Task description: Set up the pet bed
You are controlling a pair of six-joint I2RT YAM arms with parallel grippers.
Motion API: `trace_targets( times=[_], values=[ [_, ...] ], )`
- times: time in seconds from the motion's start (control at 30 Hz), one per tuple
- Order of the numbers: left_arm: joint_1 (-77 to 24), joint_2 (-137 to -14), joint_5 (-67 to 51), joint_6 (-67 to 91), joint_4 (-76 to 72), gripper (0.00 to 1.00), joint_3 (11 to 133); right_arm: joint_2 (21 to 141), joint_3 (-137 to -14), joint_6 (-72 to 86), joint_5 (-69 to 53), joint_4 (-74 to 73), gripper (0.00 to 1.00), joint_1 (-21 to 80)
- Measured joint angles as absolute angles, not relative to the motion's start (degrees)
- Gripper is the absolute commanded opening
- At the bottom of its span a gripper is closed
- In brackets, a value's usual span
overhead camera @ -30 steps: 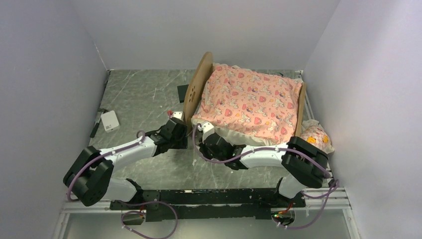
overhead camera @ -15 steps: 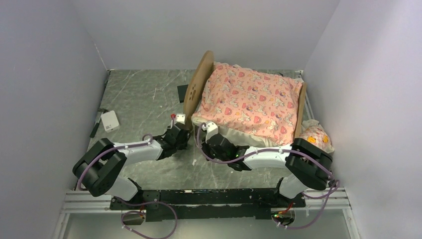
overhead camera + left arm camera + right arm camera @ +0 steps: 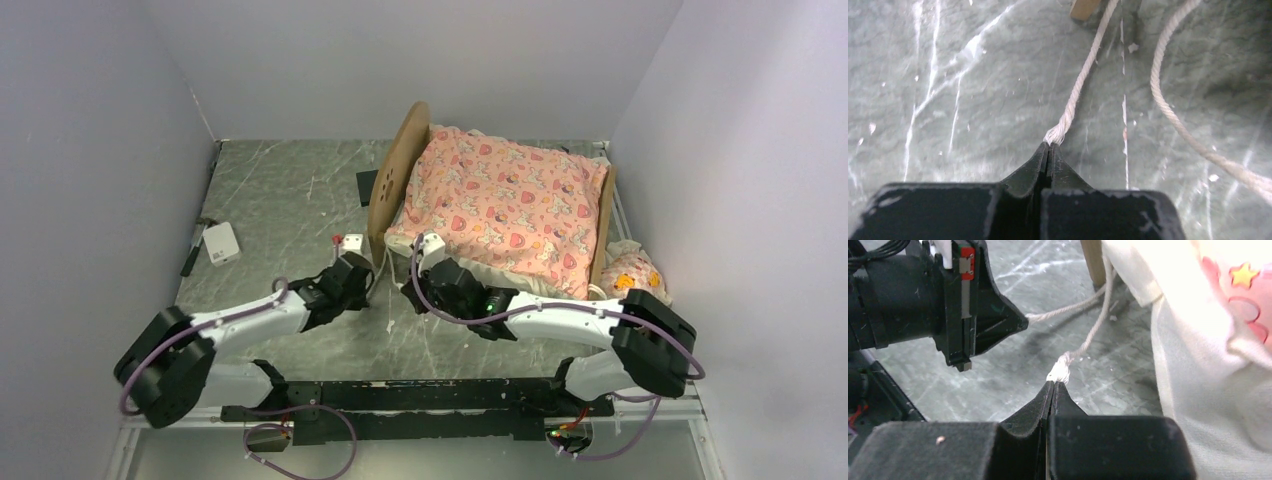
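My left gripper (image 3: 1049, 146) and right gripper (image 3: 1054, 384) each pinch a cord (image 3: 1083, 80) end; mattress (image 3: 500, 205) hides bed (image 3: 398, 175) base; box (image 3: 221, 243) near tabletop (image 3: 290, 190) left edge

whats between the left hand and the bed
A white cord, pinched in the left hand, runs toward the bed's leg; left wrist view.
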State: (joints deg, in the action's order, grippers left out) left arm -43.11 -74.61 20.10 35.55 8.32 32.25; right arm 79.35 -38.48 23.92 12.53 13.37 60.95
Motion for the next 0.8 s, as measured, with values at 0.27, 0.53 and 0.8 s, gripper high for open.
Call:
trace_targets(
  times=[0.27,0.53,0.8],
  values=[
    [-43.2,-61.3,15.7,42.7,20.3,0.00,32.0,75.8,-44.7,22.3,10.9,8.1,0.00,61.3],
    [-43.2,-55.5,18.3,47.5,31.3,0.00,32.9,79.7,-63.9,18.0,11.1,-0.9,0.00,59.7],
    [-42.4,-53.9,21.1,50.4,34.9,0.00,34.7,94.5,-95.9,12.0,9.1,-5.2,0.00,55.8]
  ],
)
